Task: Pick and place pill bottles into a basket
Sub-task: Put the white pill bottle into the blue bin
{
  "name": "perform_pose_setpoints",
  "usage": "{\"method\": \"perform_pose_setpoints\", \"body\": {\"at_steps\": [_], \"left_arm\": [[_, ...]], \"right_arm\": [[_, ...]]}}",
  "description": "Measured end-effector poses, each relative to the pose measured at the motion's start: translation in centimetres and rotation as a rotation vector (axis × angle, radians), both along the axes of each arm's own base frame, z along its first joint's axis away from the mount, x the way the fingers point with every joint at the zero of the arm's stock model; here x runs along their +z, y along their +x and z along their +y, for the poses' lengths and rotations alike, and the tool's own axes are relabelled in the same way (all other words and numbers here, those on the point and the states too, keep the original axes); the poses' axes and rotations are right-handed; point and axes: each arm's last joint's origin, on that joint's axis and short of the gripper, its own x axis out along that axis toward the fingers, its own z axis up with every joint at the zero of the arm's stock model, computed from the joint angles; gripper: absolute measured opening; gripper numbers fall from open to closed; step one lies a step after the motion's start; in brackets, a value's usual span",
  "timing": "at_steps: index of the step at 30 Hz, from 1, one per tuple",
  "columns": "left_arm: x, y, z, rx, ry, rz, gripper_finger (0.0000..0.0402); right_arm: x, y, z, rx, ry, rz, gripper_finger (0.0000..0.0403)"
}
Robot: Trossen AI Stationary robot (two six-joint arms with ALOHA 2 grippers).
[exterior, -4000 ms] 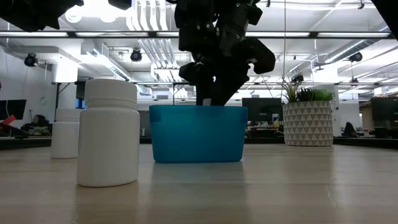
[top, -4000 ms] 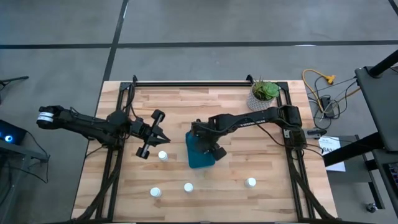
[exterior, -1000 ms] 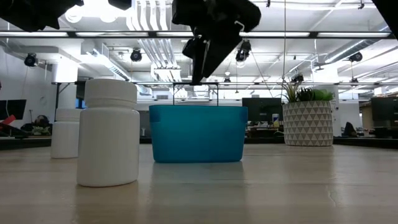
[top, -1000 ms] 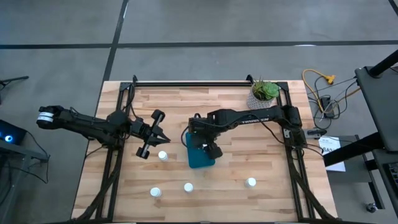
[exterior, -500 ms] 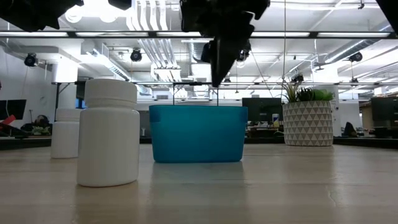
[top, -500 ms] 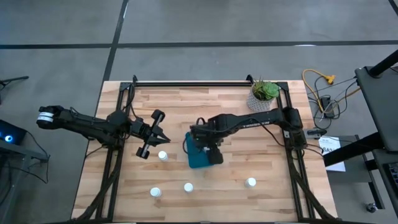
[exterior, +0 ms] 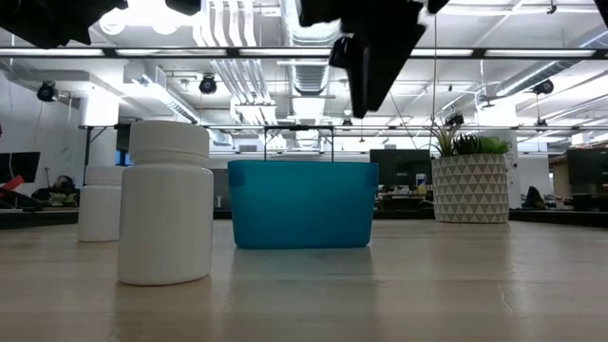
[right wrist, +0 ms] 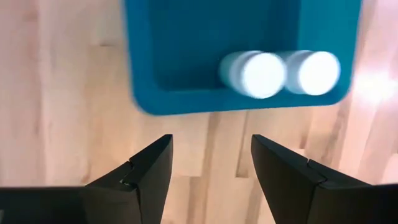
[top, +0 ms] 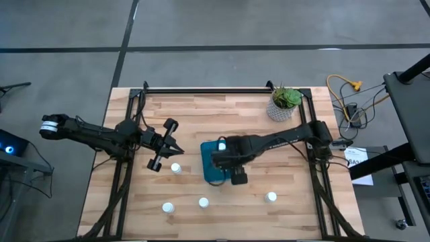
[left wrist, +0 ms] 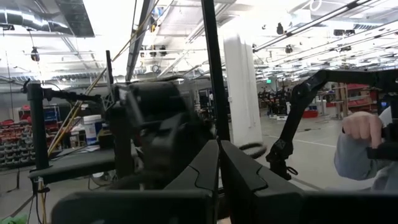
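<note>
surface [top: 295,215]: butcher-block top carrying the basket, a potted plant [top: 285,102] and four loose pill bottles.
basket [top: 209,173]: teal bin near mid-surface; two pill bottles [right wrist: 263,74] stand inside it side by side. Risk: the right arm passing low over the rim could nudge or tip it.
right pincer [top: 236,176]: half open, holding nothing, above the basket's right edge. Risk: with fingers only half open, a poorly centred descent could knock over a bottle, which would then roll.
left pincer [top: 168,144]: pressed together, idle, high above the level of one loose bottle [top: 176,168]. Risk: a collision if both arms go for it.
loose bottles: three more, near the front edge [top: 168,208] [top: 203,202] [top: 271,197]; a knock could send one off.
</note>
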Motion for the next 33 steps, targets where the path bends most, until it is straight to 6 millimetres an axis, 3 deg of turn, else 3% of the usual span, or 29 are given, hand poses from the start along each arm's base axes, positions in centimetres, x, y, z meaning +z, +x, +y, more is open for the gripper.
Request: {"method": "perform_pose_setpoints", "body": {"at_steps": [12,33], "left_arm": [[0.0,0.0,0.0,0.002,-0.001,0.000,0.0000],[-0.2,0.0,0.0,0.002,0.000,0.006,0.0000]], "right_arm": [[2.9,-4.1,4.7,0.115,0.017,-0.043,0.0210],[2.5,-12.0,6.8,0.044,0.064,0.021,0.0210]]}}
